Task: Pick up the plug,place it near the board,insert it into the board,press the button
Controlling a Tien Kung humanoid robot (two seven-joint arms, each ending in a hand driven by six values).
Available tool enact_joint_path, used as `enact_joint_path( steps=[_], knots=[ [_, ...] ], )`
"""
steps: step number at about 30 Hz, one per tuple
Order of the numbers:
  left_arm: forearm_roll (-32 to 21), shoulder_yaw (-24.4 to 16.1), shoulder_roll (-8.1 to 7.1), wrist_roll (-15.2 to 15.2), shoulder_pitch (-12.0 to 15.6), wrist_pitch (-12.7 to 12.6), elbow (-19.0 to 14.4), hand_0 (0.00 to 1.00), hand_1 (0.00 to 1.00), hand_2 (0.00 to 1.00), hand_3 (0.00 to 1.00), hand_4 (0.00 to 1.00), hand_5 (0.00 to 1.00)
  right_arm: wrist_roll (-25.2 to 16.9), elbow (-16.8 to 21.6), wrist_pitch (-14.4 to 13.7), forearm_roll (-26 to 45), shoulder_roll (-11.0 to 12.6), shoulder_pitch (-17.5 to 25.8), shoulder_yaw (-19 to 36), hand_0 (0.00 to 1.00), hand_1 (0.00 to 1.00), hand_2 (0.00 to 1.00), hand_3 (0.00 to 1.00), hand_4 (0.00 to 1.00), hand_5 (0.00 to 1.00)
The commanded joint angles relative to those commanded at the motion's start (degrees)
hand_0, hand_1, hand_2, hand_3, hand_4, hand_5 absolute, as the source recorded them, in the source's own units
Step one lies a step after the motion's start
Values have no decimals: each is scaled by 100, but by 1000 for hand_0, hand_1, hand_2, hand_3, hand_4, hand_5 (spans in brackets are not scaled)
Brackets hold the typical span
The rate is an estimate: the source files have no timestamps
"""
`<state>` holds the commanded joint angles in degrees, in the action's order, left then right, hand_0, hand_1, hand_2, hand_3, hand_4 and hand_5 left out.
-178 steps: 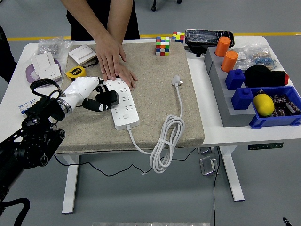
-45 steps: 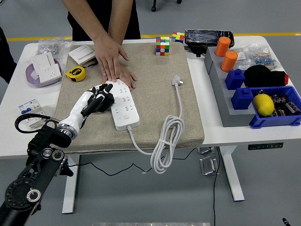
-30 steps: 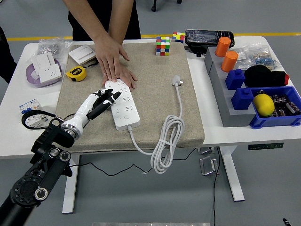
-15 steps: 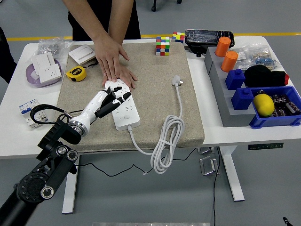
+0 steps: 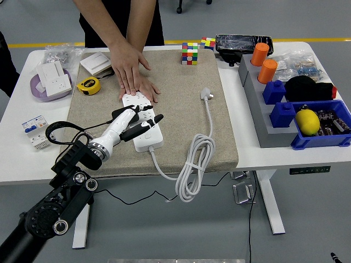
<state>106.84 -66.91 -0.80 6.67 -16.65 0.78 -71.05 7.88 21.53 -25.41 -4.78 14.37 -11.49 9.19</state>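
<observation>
Power strip [image 5: 143, 121], white, lies on the tan mat [image 5: 181, 98] left of centre, running diagonally from far-left to near-right. Its white cord [image 5: 193, 164] leaves the near end, loops in a coil hanging over the mat's front edge, and runs up to a white plug [image 5: 206, 94] lying loose on the mat right of the strip, well apart from it. No print on strip or plug can be read at this size.

Left robot hand [image 5: 133, 121] reaches in from lower left, white with black fingers [image 5: 149, 123] stretched out flat over the middle of the strip, holding nothing; whether the tips touch the strip cannot be told. Right robot hand not in view.

Person at the far side presses both hands [image 5: 131, 68], one over the other, on the far end of the strip.

Left on the counter [image 5: 247, 148]: yellow tape measure [image 5: 88, 85], white wall socket [image 5: 54, 76] on a purple dish, white switch plate [image 5: 96, 63], small breaker module [image 5: 33, 130], clear bag. Far edge: two colour cubes [image 5: 190, 53]. Right side: black tray, grey stepped block [image 5: 256, 109] with two orange cylinders [image 5: 264, 63] and blue bricks, blue bin [image 5: 323, 131] with a yellow lemon-like object [image 5: 307, 121]. No labels legible.
</observation>
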Motion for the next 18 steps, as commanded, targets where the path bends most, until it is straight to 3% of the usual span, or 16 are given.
enact_joint_path(
  steps=[12,18],
  knots=[
    [238,68,-16,-86,-14,-15,-11,998,979,925,888,998,998,0,0,-4,8,4,10,-14,821,751,747,773,998,998],
    [247,105,-48,-165,28,-87,-208,998,969,914,884,998,998,3,-2,-7,18,3,28,-29,822,751,747,774,998,998]
  ],
)
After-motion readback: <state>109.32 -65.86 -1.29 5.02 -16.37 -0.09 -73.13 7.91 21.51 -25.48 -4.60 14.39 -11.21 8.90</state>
